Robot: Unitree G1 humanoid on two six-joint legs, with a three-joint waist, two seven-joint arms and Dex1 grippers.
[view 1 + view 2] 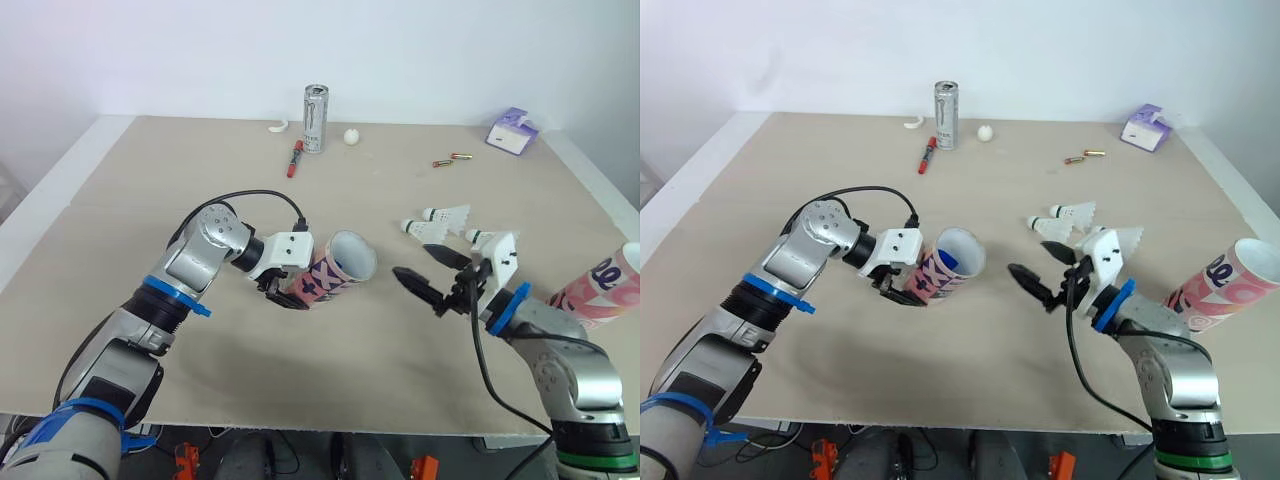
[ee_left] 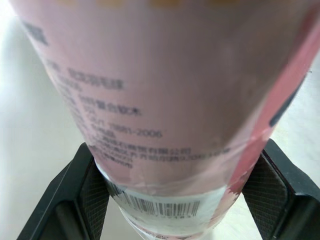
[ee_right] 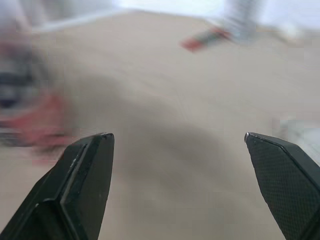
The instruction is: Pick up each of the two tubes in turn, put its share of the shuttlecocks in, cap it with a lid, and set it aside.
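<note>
tube [image 1: 335,268], pink with dark lettering, lies tilted in left tool [image 1: 287,294].

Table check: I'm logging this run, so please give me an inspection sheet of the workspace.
Surface: tan table.
Job's things: tube tilted in the left gripper, mouth open; second tube at the table's right side; shuttlecocks lying beside the right gripper.
Clutter: can, red pen, white ball, tissue pack along the far side.
Grippers: left shut on the tube; right open, empty.
Cables: black cable on left arm, another on right arm.
Surroundings: white wall behind.
</note>
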